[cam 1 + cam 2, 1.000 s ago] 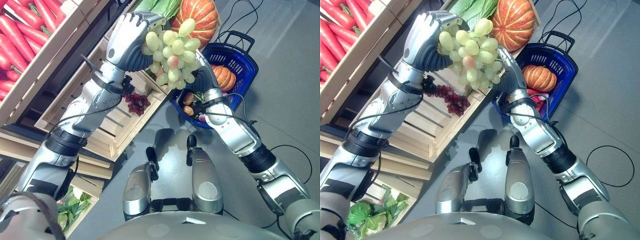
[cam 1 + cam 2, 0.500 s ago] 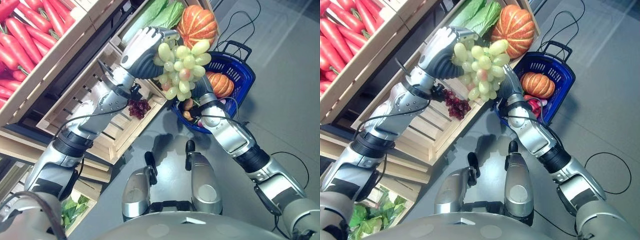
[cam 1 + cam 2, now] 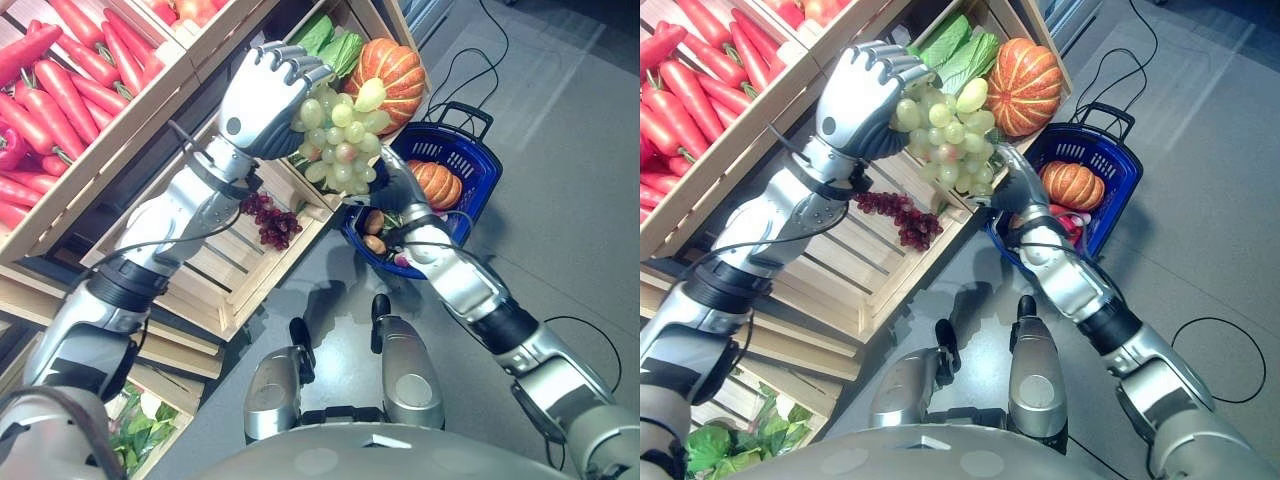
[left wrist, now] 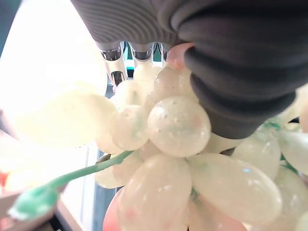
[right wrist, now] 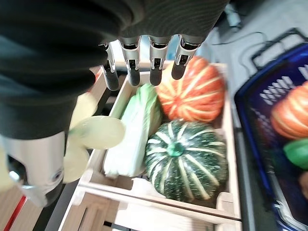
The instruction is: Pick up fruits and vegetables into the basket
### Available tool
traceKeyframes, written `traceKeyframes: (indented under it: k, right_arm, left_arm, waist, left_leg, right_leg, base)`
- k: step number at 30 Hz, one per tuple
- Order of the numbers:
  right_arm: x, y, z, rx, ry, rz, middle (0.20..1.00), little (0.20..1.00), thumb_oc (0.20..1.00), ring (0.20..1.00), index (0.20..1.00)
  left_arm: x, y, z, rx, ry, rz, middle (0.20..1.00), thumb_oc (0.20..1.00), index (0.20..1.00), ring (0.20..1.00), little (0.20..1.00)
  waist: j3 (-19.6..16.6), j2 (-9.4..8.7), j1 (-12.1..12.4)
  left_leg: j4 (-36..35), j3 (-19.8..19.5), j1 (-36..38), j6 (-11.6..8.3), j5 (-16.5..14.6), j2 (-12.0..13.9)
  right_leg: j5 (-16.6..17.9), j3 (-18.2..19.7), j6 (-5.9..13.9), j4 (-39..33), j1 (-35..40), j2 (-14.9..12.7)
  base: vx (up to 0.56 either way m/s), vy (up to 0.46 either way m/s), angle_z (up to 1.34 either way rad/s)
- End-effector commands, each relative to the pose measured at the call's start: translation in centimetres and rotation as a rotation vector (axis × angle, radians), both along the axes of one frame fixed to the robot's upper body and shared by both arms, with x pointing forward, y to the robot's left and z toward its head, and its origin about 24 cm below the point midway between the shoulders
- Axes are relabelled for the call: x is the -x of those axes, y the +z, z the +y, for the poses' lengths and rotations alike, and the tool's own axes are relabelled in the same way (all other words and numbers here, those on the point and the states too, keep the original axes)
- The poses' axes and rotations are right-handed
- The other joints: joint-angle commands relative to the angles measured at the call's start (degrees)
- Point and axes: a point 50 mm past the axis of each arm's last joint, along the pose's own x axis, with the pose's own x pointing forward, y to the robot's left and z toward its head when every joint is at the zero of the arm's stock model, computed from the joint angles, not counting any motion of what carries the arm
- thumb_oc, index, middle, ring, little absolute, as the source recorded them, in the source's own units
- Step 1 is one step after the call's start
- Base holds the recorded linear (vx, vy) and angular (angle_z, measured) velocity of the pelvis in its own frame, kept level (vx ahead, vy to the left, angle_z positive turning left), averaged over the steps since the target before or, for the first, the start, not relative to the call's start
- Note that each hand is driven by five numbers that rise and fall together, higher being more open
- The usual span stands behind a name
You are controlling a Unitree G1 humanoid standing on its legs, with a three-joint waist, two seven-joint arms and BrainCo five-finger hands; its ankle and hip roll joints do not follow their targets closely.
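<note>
While the bunch hangs between crate and basket, this entry lists what stands in view.

Green grapes [image 3: 338, 140]: 1 bunch, pale green with a few blushed berries, upper centre of the left eye view; lifted clear of the shelves, high and just left of the basket, presumably so it can be carried across and lowered in.

Left hand [image 3: 262, 92]: upper centre, fingers curled over the top of the green grapes; its wrist view shows berries pressed against the dark cover, so the grasp reads as closed around the bunch near its stem end.

Right hand [image 3: 400, 187]: just below and right of the green grapes, fingers straight and relaxed in its wrist view, holding nothing; likely placed to steady or receive the bunch, though contact cannot be told.

Blue basket [image 3: 489, 163]: right of centre on the grey floor, handle raised; already holds a small orange pumpkin [image 3: 439, 182] and other produce.

Red grapes [image 3: 268, 219]: 1 dark bunch left in the slatted wooden crate [image 3: 235, 270], centre left.

Large orange pumpkin [image 3: 385, 72]: top centre crate, beside a green striped pumpkin [image 5: 185, 159] and pale leafy cabbage [image 5: 134, 130].

Red chilli peppers: upper left shelf.

Stage, judged: transfer under way, release not yet made.
</note>
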Motion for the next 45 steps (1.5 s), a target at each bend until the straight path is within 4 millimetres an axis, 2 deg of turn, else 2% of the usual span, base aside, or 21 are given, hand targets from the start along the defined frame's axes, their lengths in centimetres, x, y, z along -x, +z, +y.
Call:
traceKeyframes:
  k: [1, 9, 15, 23, 31, 39, 45]
  right_arm:
    - [1.5, 2.4, 1.7, -0.144, 0.158, -0.1, 1.0, 1.0, 1.0, 1.0, 1.0]
    - [2.8, 3.2, 0.9, -0.194, 0.219, -0.13, 1.0, 1.0, 1.0, 1.0, 1.0]
    - [3.3, 3.8, 1.3, -0.216, 0.286, -0.136, 1.0, 1.0, 1.0, 1.0, 1.0]
    - [2.9, 3.6, 3.0, -0.216, 0.333, -0.116, 1.0, 1.0, 1.0, 1.0, 1.0]
    - [3.1, 4.8, 5.1, -0.321, 0.418, -0.161, 1.0, 1.0, 1.0, 1.0, 1.0]
    - [3.7, 6.6, 7.2, -0.506, 0.523, -0.181, 1.0, 1.0, 1.0, 1.0, 1.0]
    - [4.0, 7.6, 8.1, -0.542, 0.545, -0.215, 1.0, 1.0, 1.0, 1.0, 1.0]
  left_arm:
    - [1.2, 1.0, 0.9, 0.024, 0.029, -0.179, 0.2, 0.2, 0.2, 0.2, 0.2]
    - [1.3, -0.6, 2.6, -0.006, 0.115, -0.211, 0.2, 0.2, 0.2, 0.2, 0.2]
    - [1.1, -1.4, 2.9, 0.007, 0.132, -0.2, 0.2, 0.2, 0.2, 0.2, 0.2]
    - [0.9, -1.4, 1.6, 0.081, 0.067, -0.166, 0.2, 0.2, 0.2, 0.2, 0.2]
    - [1.0, -0.5, -0.2, 0.123, -0.007, -0.14, 0.2, 0.2, 0.2, 0.2, 0.2]
    - [1.6, 0.7, -2.3, 0.095, -0.078, -0.219, 0.2, 0.2, 0.2, 0.2, 0.2]
    - [2.3, 1.3, -3.8, 0.035, -0.107, -0.3, 0.2, 0.2, 0.2, 0.2, 0.2]
  waist:
    - [-3.5, -1.08, -2.1]
    - [-4.3, 0.05, -3.3]
    - [-4.8, 0.31, -3.4]
    - [-4.2, 0.35, -2.5]
    - [-3.8, -0.51, -1.3]
    - [-3.4, -1.35, -0.4]
    - [-3.6, -1.69, 0.1]
  left_leg:
    - [2.9, 1.4, -0.6, 2.65, -4.4, -0.2]
    - [1.4, 2.5, 1.5, 2.61, -4.5, -0.6]
    - [1.3, 2.4, 2.3, 2.64, -4.7, -0.8]
    - [1.3, 1.5, 2.0, 2.64, -4.5, -1.0]
    - [1.5, 0.6, 1.7, 2.57, -4.5, -0.8]
    - [1.9, 0.1, 1.2, 2.53, -4.7, -0.7]
    - [1.7, -0.1, 1.2, 2.46, -4.6, -0.7]
  right_leg:
    - [-2.1, 1.3, 6.47, -3.0, 5.0, -3.4]
    - [-2.4, 2.1, 7.13, -3.8, 6.3, -3.8]
    - [-2.7, 2.3, 7.29, -3.8, 7.0, -3.9]
    - [-2.9, 2.0, 7.14, -4.1, 7.3, -4.1]
    - [-2.7, 1.0, 7.07, -4.4, 7.9, -4.0]
    - [-2.5, 0.2, 7.04, -4.9, 8.2, -3.9]
    - [-2.1, -0.3, 7.05, -5.8, 8.9, -3.8]
  base:
    - [0.03, 0.058, -0.17]
    - [0.05, 0.06, -0.15]
    - [0.03, 0.011, -0.02]
    - [0.0, 0.0, 0.0]
    - [-0.01, -0.039, 0.05]
    - [-0.02, -0.041, 0.08]
    - [0.0, -0.015, 0.04]
